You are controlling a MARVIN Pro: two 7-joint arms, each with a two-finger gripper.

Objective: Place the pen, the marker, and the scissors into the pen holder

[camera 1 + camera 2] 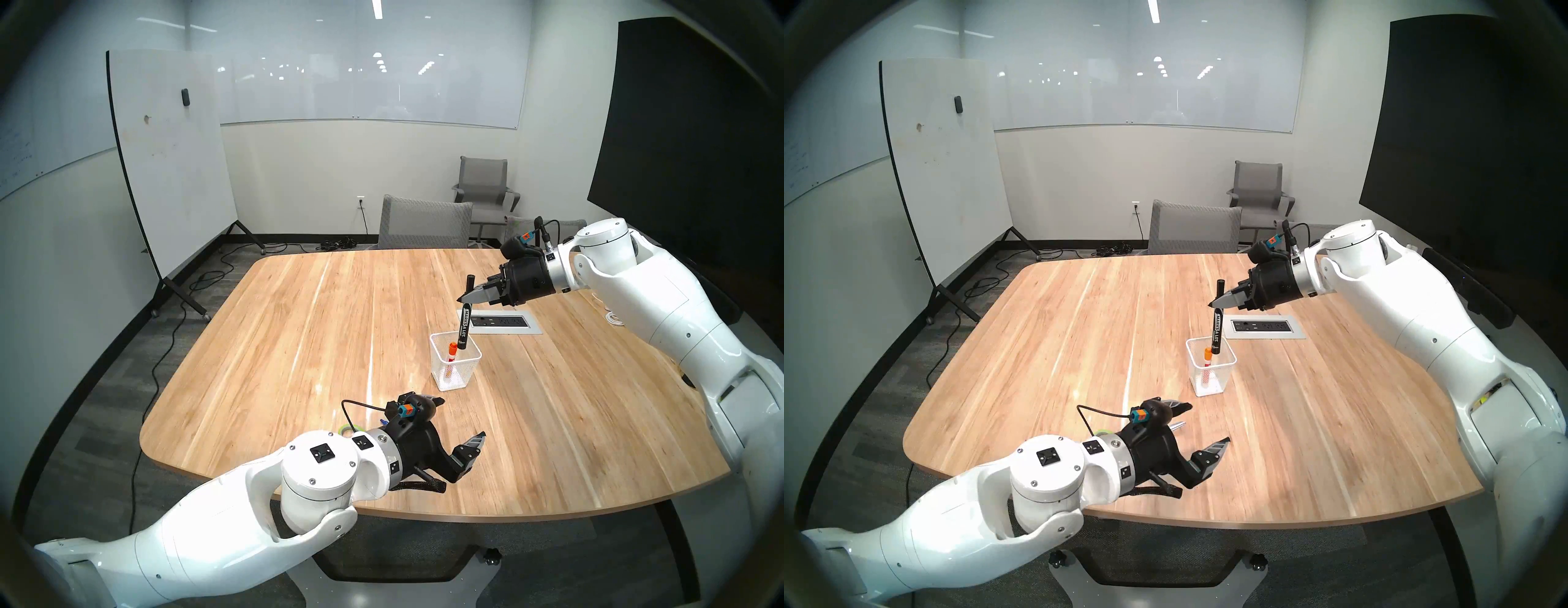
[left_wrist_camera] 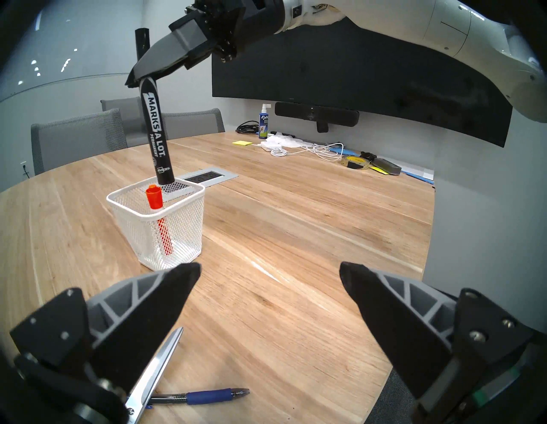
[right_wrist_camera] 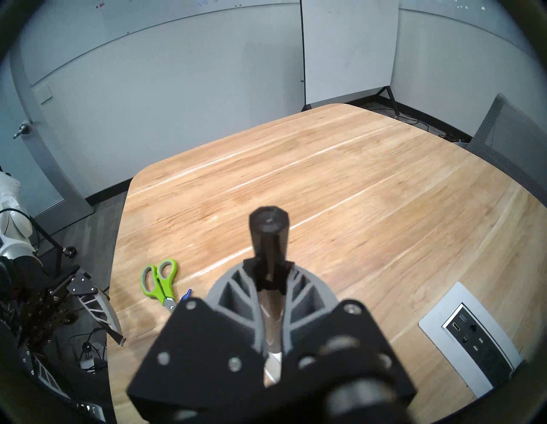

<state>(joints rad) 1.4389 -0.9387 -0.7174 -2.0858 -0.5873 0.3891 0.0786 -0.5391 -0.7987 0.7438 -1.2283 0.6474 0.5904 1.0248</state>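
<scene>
right gripper (image 1: 466,299) clamps black marker (image 1: 463,329) | left gripper (image 2: 269,274) agape | wooden table (image 1: 297,339) | whiteboard (image 1: 169,161)

The black marker (image 2: 155,130) left of centre in the left wrist view reads "MARKS A LOT. PERMANENT" and, lower down, "AVERY". The blue spray bottle (image 2: 263,123) at upper centre shows "EXPO".

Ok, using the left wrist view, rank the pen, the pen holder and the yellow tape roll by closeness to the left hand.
1. Pen: on the table just under the open left hand.
2. Pen holder: ahead, to the view's left.
3. Yellow tape roll: far right, near the wall.
</scene>
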